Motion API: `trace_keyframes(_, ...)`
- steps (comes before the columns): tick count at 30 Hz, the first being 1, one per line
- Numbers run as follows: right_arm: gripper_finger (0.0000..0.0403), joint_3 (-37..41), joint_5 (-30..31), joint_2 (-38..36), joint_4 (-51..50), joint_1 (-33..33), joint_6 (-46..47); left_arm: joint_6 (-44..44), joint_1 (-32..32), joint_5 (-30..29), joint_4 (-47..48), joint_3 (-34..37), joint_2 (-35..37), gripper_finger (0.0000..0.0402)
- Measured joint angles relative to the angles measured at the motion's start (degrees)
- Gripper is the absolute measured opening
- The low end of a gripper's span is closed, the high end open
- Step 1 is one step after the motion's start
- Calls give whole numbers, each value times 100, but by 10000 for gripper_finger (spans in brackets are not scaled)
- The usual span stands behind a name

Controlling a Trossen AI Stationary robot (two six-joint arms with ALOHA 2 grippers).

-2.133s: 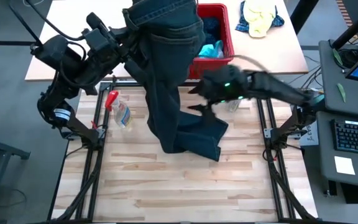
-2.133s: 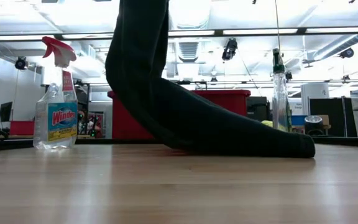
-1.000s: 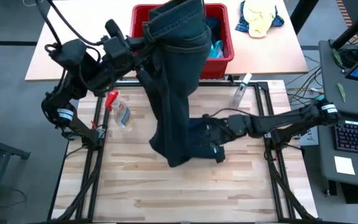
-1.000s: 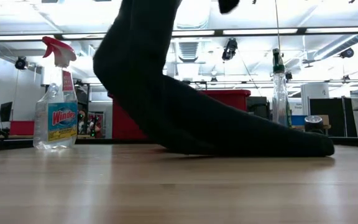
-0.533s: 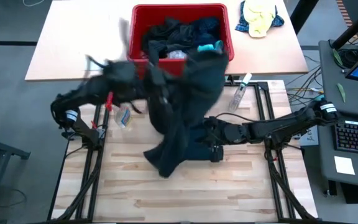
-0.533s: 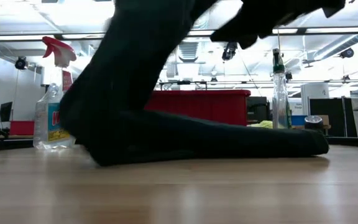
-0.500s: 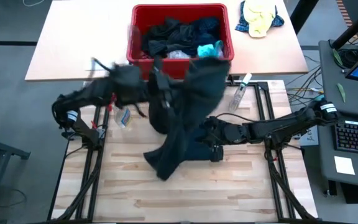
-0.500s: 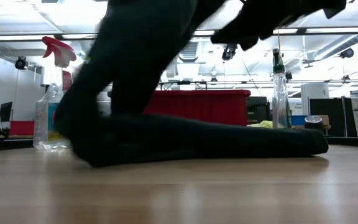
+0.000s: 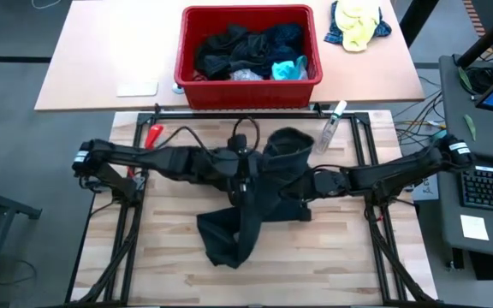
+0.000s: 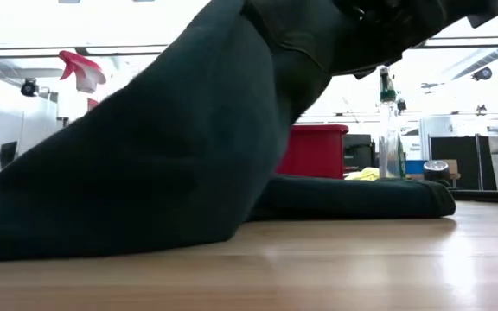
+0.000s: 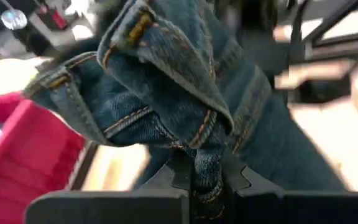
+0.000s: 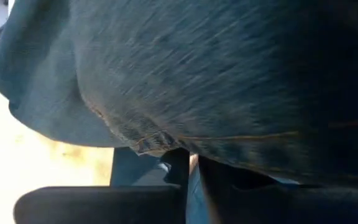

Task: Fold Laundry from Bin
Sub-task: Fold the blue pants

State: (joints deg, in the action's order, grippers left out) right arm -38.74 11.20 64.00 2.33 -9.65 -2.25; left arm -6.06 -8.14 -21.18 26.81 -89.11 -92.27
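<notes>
A pair of dark blue jeans (image 9: 255,201) lies crumpled in the middle of the wooden table, with its waist part raised (image 9: 285,145) and one leg flat on the table (image 10: 361,197). My left gripper (image 9: 245,175) reaches in from the left and is shut on the jeans near the waist. My right gripper (image 9: 302,190) reaches in from the right and is shut on the jeans well above the table. The red bin (image 9: 249,51) stands on the far table. It holds dark garments and a turquoise one (image 9: 289,67). My left gripper pinches a bunched fold of denim with orange-stitched seams (image 11: 207,158) between its two fingers, several layers thick. The fingers come about level from the table's left. The held part is raised, and the rest drapes down onto the table. My right gripper pinches a stitched edge of the jeans (image 12: 160,142) between its two fingers, coming level from the table's right. The cloth covers most of the view, so which part of the jeans it is cannot be told. That cloth is held up off the table.
A blue spray bottle with a red trigger (image 10: 80,73) (image 9: 152,135) stands at the table's left, partly behind my left arm. A clear spray bottle (image 9: 329,126) stands at the far right. A yellow-and-blue cloth bundle (image 9: 358,21) and a white flat object (image 9: 137,88) lie on the far table.
My left gripper has swung down from high over the bin to well above the table's middle, still shut on the jeans. The jeans, which hung tall from it, have dropped into a heap spreading toward the table's left and near edge. My right gripper has closed on the jeans.
</notes>
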Motion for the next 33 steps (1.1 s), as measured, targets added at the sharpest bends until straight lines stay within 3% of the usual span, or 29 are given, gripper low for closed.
trace_keyframes(4, 68, 0, -37, -307, -446, 1, 212, 278, -185, -491, -21, 519, 22, 3)
trace_keyframes(9, 123, -11, -994, -691, -852, 3, 625, 482, -458, -1529, 276, 755, 55, 7)
trace_keyframes(16, 186, -38, -1272, -1245, -911, -50, 882, 481, -903, -1699, 416, 866, 59, 10)
trace_keyframes(20, 199, -141, -1273, -1570, -917, -135, 894, 531, -1010, -2046, 378, 908, 133, 11)
trace_keyframes(26, 200, -298, -811, -1759, -919, -136, 948, 395, -1146, -2177, 383, -182, 505, 12)
trace_keyframes(33, 200, -149, -870, -1460, -112, -136, 346, -297, -1500, -2183, 378, -1727, 746, 12)
